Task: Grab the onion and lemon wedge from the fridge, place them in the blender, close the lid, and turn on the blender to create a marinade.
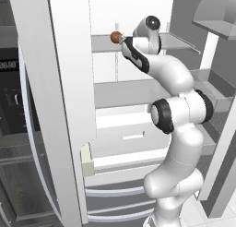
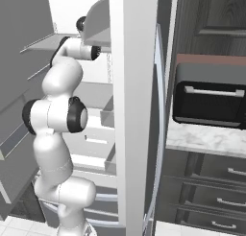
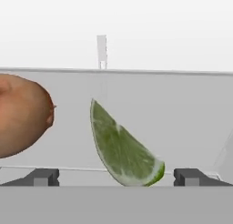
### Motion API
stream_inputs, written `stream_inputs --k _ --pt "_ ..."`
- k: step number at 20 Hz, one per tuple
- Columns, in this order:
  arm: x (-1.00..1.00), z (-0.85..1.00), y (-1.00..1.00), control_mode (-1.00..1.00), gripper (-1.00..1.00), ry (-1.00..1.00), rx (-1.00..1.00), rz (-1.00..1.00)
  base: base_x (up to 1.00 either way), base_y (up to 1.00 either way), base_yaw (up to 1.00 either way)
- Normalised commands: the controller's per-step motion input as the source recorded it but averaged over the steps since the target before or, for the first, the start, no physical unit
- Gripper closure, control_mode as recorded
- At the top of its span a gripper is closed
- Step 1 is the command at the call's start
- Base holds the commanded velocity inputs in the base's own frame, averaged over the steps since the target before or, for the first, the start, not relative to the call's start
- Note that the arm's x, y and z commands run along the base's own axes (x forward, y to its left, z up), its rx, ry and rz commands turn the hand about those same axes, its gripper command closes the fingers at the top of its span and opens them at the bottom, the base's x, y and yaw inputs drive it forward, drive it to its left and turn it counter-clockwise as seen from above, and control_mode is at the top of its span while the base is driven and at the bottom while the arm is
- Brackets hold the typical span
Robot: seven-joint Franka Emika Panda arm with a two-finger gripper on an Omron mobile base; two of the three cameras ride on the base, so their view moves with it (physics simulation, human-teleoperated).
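Inside fridge [image 1: 69, 83], spread fingers [image 3: 43, 177] flanking lemon wedge [image 3: 120, 150], onion [image 3: 20, 114] beside

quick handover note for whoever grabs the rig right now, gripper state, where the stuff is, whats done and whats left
Gripper: open, empty, reaching into the fridge at upper-shelf height.
Lemon wedge: on the shelf, lined up between the fingertips in the hand view, not yet gripped.
Onion: on the same shelf beside the wedge, untouched; also seen in the left base view next to the hand.
Done: fridge door is open, arm is lined up on the wedge.
Left: grab both items, load them into the blender, close its lid, switch it on.
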Motion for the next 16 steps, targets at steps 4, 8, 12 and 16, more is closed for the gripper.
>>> stream_inputs --k 4,8,12,16 --pt "0.4 0.0 0.0 -1.0 -1.0 0.04 0.0 0.0 0.0 0.0 0.0" --pt "0.39 0.0 0.0 -1.0 -1.0 0.06 0.0 0.0 0.0 0.0 0.0" --pt "0.36 0.0 0.0 -1.0 -1.0 0.05 0.0 0.0 0.0 0.0 0.0" --pt "0.24 -0.03 0.0 -1.0 -1.0 0.04 0.0 0.0 0.0 0.0 0.0"
